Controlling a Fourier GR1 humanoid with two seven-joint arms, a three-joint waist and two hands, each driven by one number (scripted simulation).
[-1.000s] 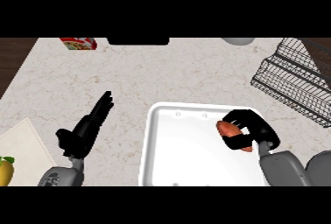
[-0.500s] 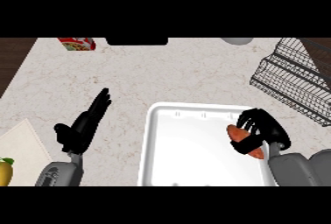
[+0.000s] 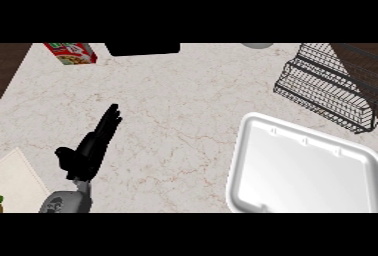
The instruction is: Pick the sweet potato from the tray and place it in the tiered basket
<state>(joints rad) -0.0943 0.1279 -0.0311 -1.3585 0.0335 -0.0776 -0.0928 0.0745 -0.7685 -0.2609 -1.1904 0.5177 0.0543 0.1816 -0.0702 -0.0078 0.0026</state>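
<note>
Tray (image 3: 295,165) right of left robot hand (image 3: 92,147)

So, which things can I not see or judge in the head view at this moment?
- Right hand: not in the head view at all.
- Sweet potato: not visible; the white tray shows nothing on it, and the right edge cuts the tray off.
- Tiered basket: cut off by the right edge, so its contents cannot be judged.
- Left hand: visible, open, holds nothing.

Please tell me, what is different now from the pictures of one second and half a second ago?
The right hand and the sweet potato it held over the tray are gone from view. The tray now sits further right in the view, the tiered basket and red box slightly further left. The left hand stays open above the counter.
</note>
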